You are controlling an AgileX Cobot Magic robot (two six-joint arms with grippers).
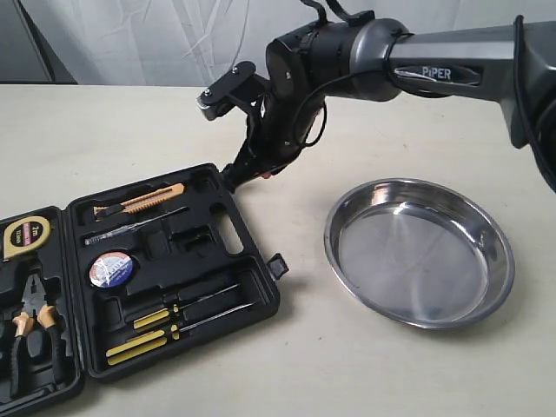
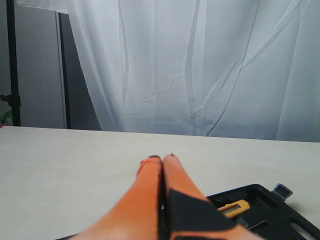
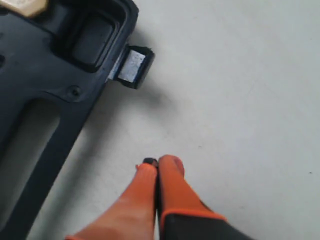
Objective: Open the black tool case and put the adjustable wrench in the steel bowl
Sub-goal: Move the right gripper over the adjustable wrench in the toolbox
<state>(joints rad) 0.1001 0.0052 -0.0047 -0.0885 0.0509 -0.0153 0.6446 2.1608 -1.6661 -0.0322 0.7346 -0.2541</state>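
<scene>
The black tool case (image 1: 261,291) lies open at the left of the table, its tools in their recesses. The adjustable wrench shows in none of the views. The steel bowl (image 1: 417,261) sits empty to the right of the case. My right gripper (image 1: 236,176) reaches across to the case's far right corner and is shut with nothing between its fingers. In the right wrist view, that gripper (image 3: 157,162) hovers over bare table beside the case edge (image 3: 50,100) and a latch (image 3: 131,66). My left gripper (image 2: 162,158) is shut and empty, with the case (image 2: 270,210) beyond it.
The case holds an orange utility knife (image 1: 143,200), a tape measure (image 1: 26,236), orange-handled pliers (image 1: 30,326), a round tape roll (image 1: 110,269) and yellow-handled screwdrivers (image 1: 174,317). A white curtain hangs behind the table.
</scene>
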